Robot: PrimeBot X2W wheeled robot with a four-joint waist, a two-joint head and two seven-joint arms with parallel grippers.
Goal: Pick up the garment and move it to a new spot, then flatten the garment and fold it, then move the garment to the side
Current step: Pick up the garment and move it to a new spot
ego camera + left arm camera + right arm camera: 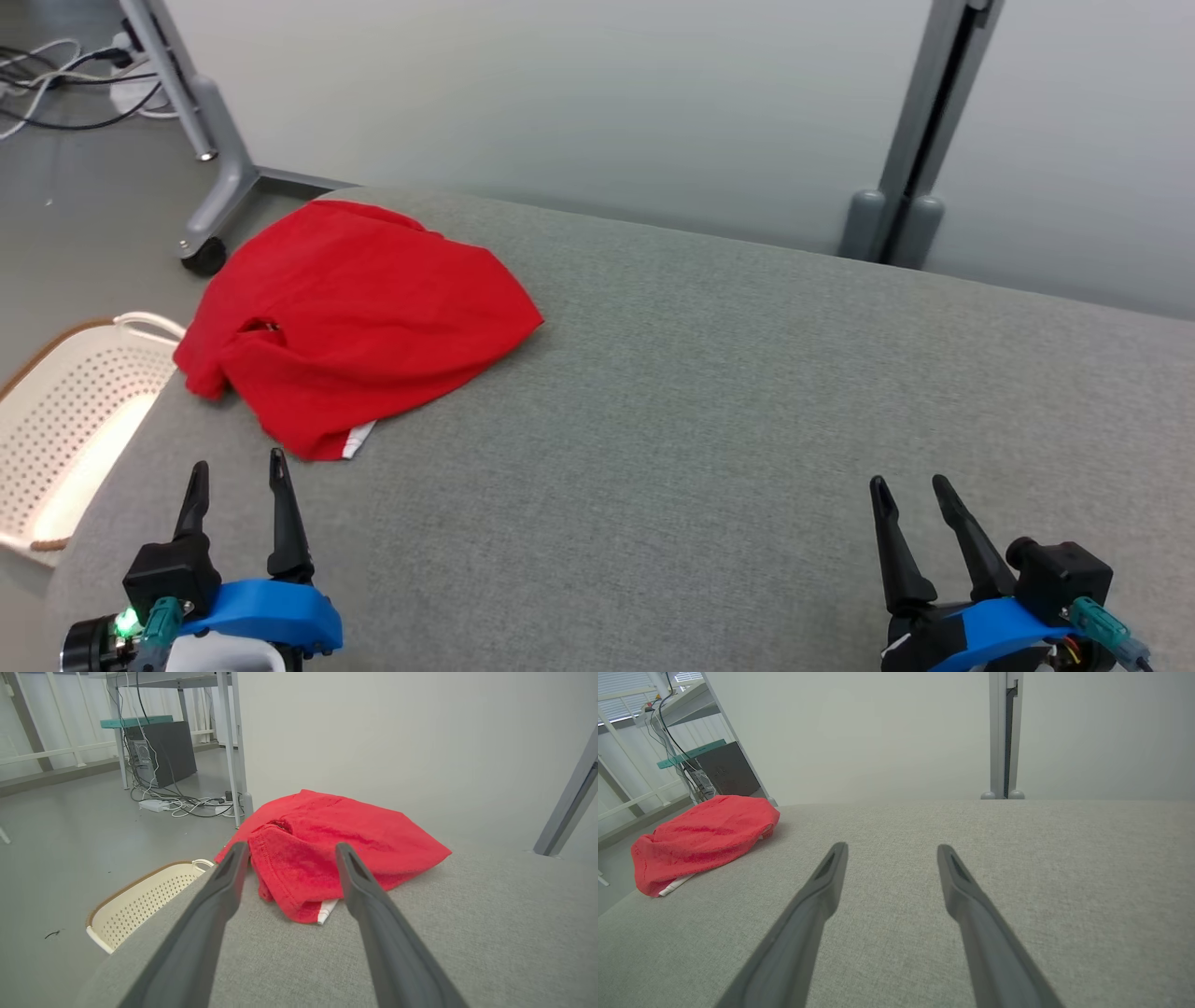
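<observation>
A red garment [359, 322] lies crumpled at the far left corner of the grey padded table [709, 411], with a bit of white showing at its near edge. My left gripper [237, 467] is open at the lower left, a short way in front of the garment and not touching it. In the left wrist view the garment [336, 849] lies just beyond the open left gripper [289, 851]. My right gripper [910, 487] is open at the lower right, far from the cloth. In the right wrist view, the right gripper [892, 851] hangs over bare table, with the garment [703, 840] far left.
A cream perforated basket [65, 420] stands on the floor beside the table's left edge. A grey wheeled frame leg [210, 159] and cables [65, 79] are at the back left. A grey post [920, 140] rises behind the table against the pale wall.
</observation>
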